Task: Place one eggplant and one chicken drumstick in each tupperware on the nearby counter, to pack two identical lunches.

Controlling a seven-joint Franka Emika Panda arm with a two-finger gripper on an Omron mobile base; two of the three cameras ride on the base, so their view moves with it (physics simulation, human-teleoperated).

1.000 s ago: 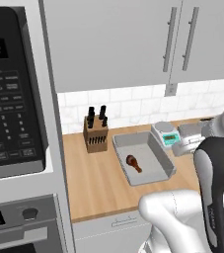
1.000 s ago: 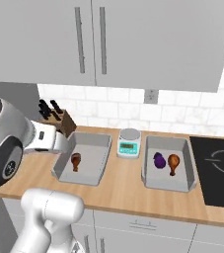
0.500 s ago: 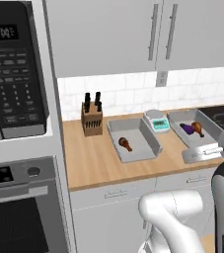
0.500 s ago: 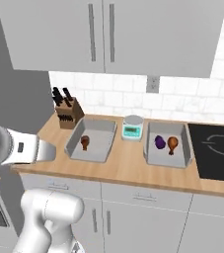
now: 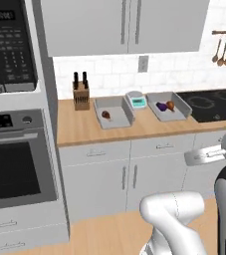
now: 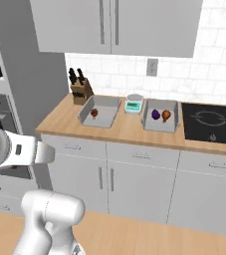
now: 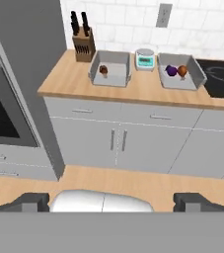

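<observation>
On counter [image 7: 148,89], two tupperwares [image 7: 111,69], fingers [image 7: 34,201] apparently spread

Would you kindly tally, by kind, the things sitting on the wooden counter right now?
Large shallow grey rectangular containers: 2
Reddish-brown chicken drumsticks: 2
Glossy dark purple eggplant: 1
Small white digital scale: 1
Wooden knife block: 1
Total: 7

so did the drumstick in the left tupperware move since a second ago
No. The drumstick lies in the left tupperware beside the knife block; the camera backed away.

Counter [image 7: 79,81]: tupperwares [image 7: 110,68], scale [image 7: 145,59], knife block [image 7: 83,45]
</observation>
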